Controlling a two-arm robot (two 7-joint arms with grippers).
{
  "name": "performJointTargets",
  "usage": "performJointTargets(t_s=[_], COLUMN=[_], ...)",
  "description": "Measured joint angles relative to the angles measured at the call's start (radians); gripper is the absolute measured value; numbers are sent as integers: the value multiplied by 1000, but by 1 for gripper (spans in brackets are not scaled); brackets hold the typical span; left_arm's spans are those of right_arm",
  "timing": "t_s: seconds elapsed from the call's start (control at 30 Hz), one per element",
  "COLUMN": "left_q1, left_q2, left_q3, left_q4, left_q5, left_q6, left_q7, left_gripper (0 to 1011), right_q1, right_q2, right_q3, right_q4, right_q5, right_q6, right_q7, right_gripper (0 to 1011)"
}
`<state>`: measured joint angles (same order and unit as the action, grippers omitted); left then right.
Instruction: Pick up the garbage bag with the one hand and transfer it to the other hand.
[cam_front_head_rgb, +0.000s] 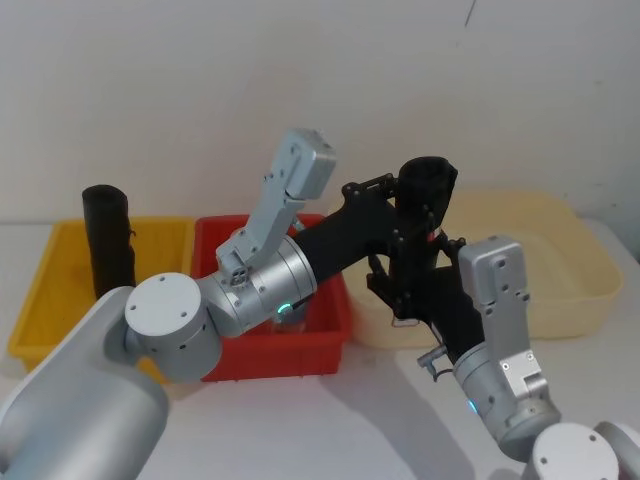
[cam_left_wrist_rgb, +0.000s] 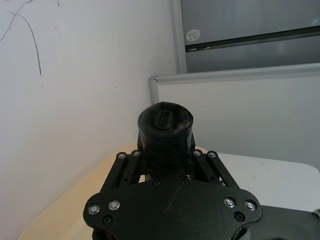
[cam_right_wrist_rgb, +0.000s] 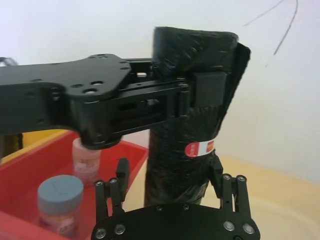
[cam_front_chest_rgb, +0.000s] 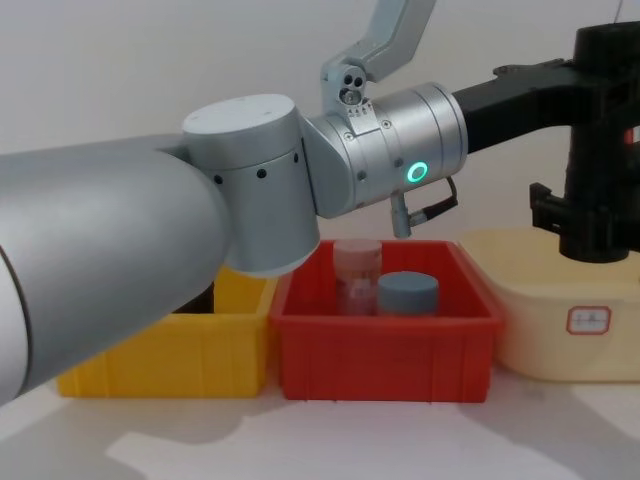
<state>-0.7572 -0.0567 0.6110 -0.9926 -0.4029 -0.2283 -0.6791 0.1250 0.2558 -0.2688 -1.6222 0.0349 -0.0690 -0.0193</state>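
Note:
The garbage bag (cam_front_head_rgb: 426, 182) is a tight black roll with a small red and white label (cam_right_wrist_rgb: 200, 148). It stands upright in the air over the cream tub (cam_front_head_rgb: 560, 260). My left gripper (cam_front_head_rgb: 408, 215) reaches in from the left and is shut on the roll's upper half (cam_right_wrist_rgb: 192, 60); the left wrist view shows the roll's top end (cam_left_wrist_rgb: 165, 122) rising between its fingers. My right gripper (cam_front_head_rgb: 400, 292) sits just below, open, with one finger (cam_right_wrist_rgb: 121, 172) on each side of the roll's lower end and a gap showing. In the chest view the roll (cam_front_chest_rgb: 606, 60) is at the far right.
A red bin (cam_front_head_rgb: 330, 345) holds a pink jar (cam_front_chest_rgb: 357, 270) and a grey-lidded jar (cam_front_chest_rgb: 407, 293). Left of it a yellow bin (cam_front_head_rgb: 45, 290) holds another black roll (cam_front_head_rgb: 108, 245). The wide cream tub lies at the right, below both grippers.

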Motion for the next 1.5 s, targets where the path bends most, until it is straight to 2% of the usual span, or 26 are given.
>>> performJointTargets(t_s=[0.2, 0.33, 0.37, 0.43, 0.53, 0.63, 0.83, 0.87, 1.2, 1.33, 1.5], left_q1=[0, 0, 0, 0, 0, 0, 0, 0, 0, 0, 0], left_q2=[0, 0, 0, 0, 0, 0, 0, 0, 0, 0, 0], left_q3=[0, 0, 0, 0, 0, 0, 0, 0, 0, 0, 0], left_q4=[0, 0, 0, 0, 0, 0, 0, 0, 0, 0, 0], left_q5=[0, 0, 0, 0, 0, 0, 0, 0, 0, 0, 0], left_q6=[0, 0, 0, 0, 0, 0, 0, 0, 0, 0, 0], left_q7=[0, 0, 0, 0, 0, 0, 0, 0, 0, 0, 0], left_gripper=[375, 374, 374, 374, 374, 412, 569, 624, 929, 1001, 1000], right_q1=[15, 25, 26, 30, 33, 35, 37, 37, 36, 47, 84], right_q2=[-16, -27, -28, -31, -35, -37, -41, -42, -53, -60, -67], right_q3=[12, 20, 22, 25, 29, 33, 39, 41, 60, 76, 104], right_q4=[18, 31, 32, 37, 43, 49, 53, 53, 50, 55, 90], right_q5=[-1, -2, -2, -3, -5, -6, -8, -8, 2, 20, 43], right_q6=[12, 15, 15, 14, 10, 6, -1, -4, -6, 9, 30], right_q7=[-9, -12, -12, -13, -13, -13, -11, -10, 3, 9, 15], right_gripper=[840, 711, 711, 618, 567, 568, 568, 568, 568, 568, 568])
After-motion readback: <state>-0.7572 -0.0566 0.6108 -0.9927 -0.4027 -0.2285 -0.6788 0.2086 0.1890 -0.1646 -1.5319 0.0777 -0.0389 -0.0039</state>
